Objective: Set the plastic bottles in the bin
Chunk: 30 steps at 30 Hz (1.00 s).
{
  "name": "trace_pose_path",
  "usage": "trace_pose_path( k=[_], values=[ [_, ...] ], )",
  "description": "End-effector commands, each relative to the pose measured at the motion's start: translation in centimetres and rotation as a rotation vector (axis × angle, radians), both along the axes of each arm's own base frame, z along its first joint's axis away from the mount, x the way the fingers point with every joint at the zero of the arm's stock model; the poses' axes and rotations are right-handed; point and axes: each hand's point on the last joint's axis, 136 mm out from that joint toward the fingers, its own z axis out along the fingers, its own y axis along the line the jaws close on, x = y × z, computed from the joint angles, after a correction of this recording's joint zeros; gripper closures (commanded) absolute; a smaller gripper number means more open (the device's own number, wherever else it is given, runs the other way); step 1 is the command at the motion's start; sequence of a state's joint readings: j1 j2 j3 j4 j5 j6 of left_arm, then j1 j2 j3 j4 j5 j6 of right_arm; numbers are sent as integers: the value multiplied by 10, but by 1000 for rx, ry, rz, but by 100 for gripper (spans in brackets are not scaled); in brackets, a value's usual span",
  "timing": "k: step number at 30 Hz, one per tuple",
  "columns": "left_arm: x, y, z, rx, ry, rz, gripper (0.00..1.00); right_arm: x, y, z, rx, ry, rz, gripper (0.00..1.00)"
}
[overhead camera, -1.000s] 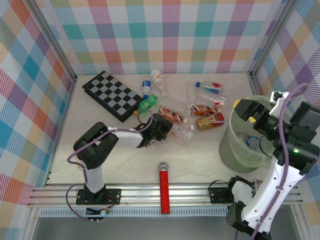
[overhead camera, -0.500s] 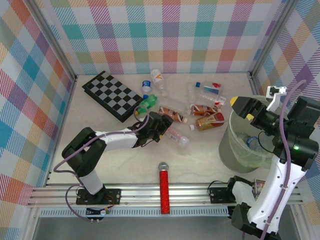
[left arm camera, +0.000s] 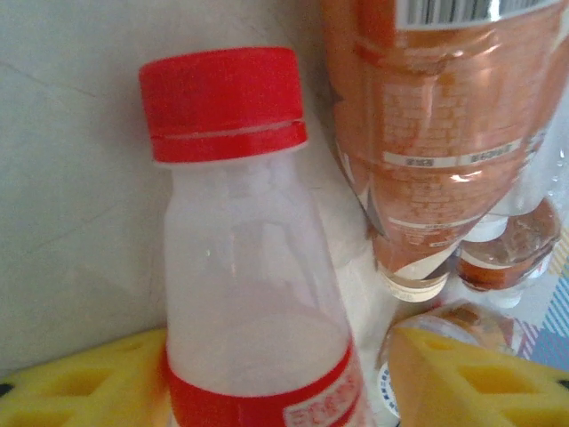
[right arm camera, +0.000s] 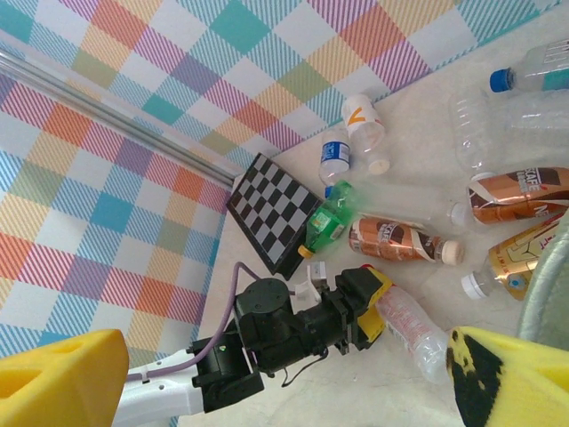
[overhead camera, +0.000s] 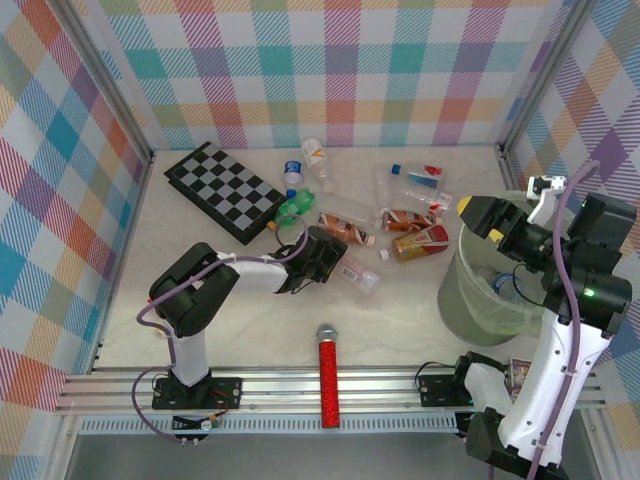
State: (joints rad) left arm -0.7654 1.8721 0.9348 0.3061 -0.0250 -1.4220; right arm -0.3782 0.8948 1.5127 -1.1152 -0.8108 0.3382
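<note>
Clear red-capped bottle [left arm camera: 249,294] lies on its side near the middle of the tabletop [overhead camera: 250,320], cap end toward 10 o'clock, red label band below the neck. Left gripper [overhead camera: 322,255] sits astride the capped end: one yellow finger [left arm camera: 80,387] is close against the bottle's side, the other stands off with a sliver of gap. So it is spread around the bottle and not seen squeezing it. Other loose bottles fan from 11 to 2 o'clock of it. Green bottle [overhead camera: 293,208] and orange-labelled bottle [overhead camera: 345,228] are nearest, just beside each other. Two brown-and-red labelled bottles [overhead camera: 420,242] lie side by side at 2 o'clock, with a clear blue-capped bottle [overhead camera: 420,172] beyond them. A white bottle [overhead camera: 315,155] and a small blue-labelled bottle [overhead camera: 293,170] sit together near the far wall at 12. Bin [overhead camera: 462,300], pale green and lined, stands at 3 o'clock by the right edge. What looks like a blue-capped bottle in the bin [overhead camera: 500,285] is partly hidden by the arm. Right gripper [overhead camera: 485,215] hangs over the bin's rim on its 10 o'clock side, fingers [right arm camera: 53,378] spread wide, nothing between them. Checkerboard [overhead camera: 222,190] at 10 o'clock, its corner just beside the green bottle. Red glittery microphone [overhead camera: 327,385] at 6 o'clock by the near rail, well apart from the bottles.
</note>
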Motion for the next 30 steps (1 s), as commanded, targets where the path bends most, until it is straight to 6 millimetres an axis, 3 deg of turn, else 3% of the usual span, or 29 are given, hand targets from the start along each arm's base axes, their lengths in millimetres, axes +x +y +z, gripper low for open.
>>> trace_pose_path(
  k=[1,6,10,13,19,25,30],
  values=[
    [-10,7,-27,38,54,20,47,-2,1,0,-26,-23,4,8],
    [-11,10,-25,47,47,24,57,0,0,-2,-25,-14,2,8],
    [-9,8,-9,33,12,10,58,-1,1,1,-26,-19,7,9],
    [-8,10,15,17,-44,7,59,0,3,5,-23,-22,20,10],
    [-6,22,84,46,-200,-32,59,6,21,4,-67,-8,84,11],
    [-6,42,139,68,-341,-103,58,20,62,-21,-189,66,213,12],
    [-8,59,182,56,-476,-263,59,27,123,-52,-302,122,425,11]
  ],
)
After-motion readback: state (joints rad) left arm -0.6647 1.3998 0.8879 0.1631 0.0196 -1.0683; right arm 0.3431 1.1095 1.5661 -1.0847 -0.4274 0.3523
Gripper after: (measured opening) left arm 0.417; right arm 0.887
